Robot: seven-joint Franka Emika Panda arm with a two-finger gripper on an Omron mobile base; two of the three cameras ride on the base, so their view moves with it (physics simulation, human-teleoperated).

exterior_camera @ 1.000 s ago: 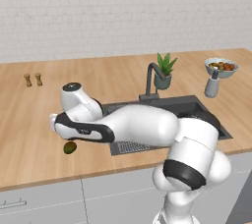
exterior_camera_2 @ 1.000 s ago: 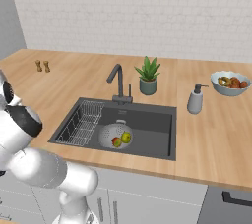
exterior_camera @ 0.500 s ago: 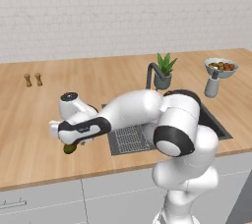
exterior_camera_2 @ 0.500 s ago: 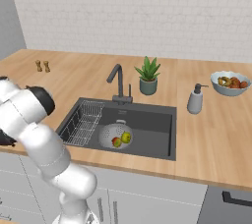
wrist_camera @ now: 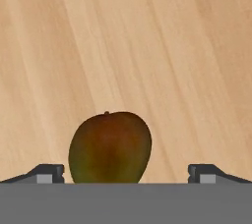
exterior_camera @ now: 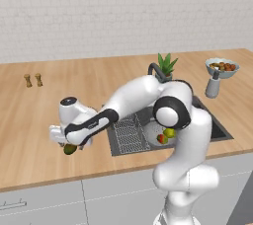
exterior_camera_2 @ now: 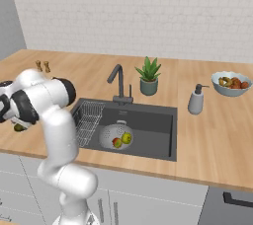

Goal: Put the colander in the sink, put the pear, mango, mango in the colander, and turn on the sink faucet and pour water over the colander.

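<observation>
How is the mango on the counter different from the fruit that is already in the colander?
The mango on the counter is dark green-brown; the fruit in the colander is yellow-green and red. The mango lies alone on wood between the open fingers of the hand; the fruit lies together in the sink. All look small and rounded.

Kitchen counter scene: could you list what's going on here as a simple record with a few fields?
Fingers: open, either side of the mango
Mango: lying on the wooden counter, left of the sink
Colander: in the sink, holding two fruits, one the pear
Faucet: no water visible
Left to do: bring this mango to the colander
</observation>
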